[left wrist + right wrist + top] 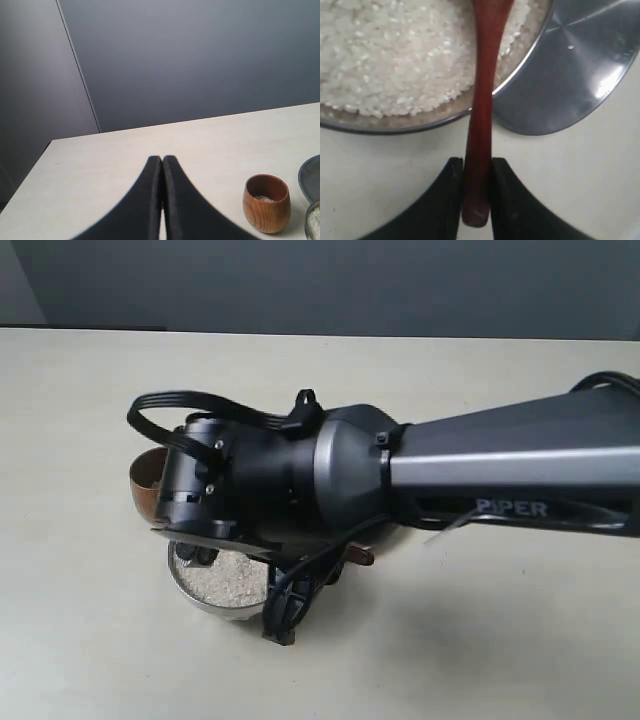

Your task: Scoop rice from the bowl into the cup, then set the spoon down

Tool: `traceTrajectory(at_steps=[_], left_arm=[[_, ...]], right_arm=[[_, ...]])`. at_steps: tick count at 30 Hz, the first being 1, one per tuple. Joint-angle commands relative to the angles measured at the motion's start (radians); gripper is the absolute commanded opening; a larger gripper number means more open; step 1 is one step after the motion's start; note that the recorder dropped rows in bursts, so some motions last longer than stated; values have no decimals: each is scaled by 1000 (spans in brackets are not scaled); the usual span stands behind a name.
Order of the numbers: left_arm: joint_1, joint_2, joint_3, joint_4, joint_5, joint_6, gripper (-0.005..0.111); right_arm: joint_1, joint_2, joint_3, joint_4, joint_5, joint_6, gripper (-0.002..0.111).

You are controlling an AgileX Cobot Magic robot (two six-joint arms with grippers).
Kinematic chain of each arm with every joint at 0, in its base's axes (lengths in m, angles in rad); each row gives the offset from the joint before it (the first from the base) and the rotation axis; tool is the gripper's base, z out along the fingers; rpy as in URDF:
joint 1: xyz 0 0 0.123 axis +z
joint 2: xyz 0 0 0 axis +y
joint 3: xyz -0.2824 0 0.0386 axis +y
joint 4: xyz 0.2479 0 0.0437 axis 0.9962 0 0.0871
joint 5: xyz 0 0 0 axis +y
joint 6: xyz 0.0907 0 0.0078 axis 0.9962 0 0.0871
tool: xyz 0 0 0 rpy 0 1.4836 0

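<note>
Apparently "PIPER" on arm [520, 455]; right gripper [477, 192] clasps spoon [482, 100].

Rice [395, 55]: white, finely speckled; bowl [445, 117]: silvery steel, darker rim line; spoon [480, 110]: glossy reddish-brown, uniform; plate [570, 75] beside the bowl: polished grey steel, faint radial sheen; cup [266, 202]: warm orange-brown wood, streaked grain, white grains inside; counter [125, 150]: pale cream, unpatterned; left gripper [162, 160] and right gripper [477, 165]: matt black; arm [500, 460] above the bowl: black and grey, pale "PIPER" lettering.
</note>
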Motion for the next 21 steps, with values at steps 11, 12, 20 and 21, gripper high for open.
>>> traceTrajectory(at_steps=[11, 12, 20, 21], left_arm=[[2, 0, -4, 1, -6, 0, 0], [2, 0, -4, 1, -6, 0, 0], [2, 0, -4, 1, -6, 0, 0], [2, 0, -4, 1, -6, 0, 0]], right_arm=[[6, -73, 163, -130, 4, 117, -1], [8, -73, 163, -146, 4, 117, -1], [28, -73, 163, -168, 4, 113, -1], [28, -73, 163, -154, 4, 110, -1]])
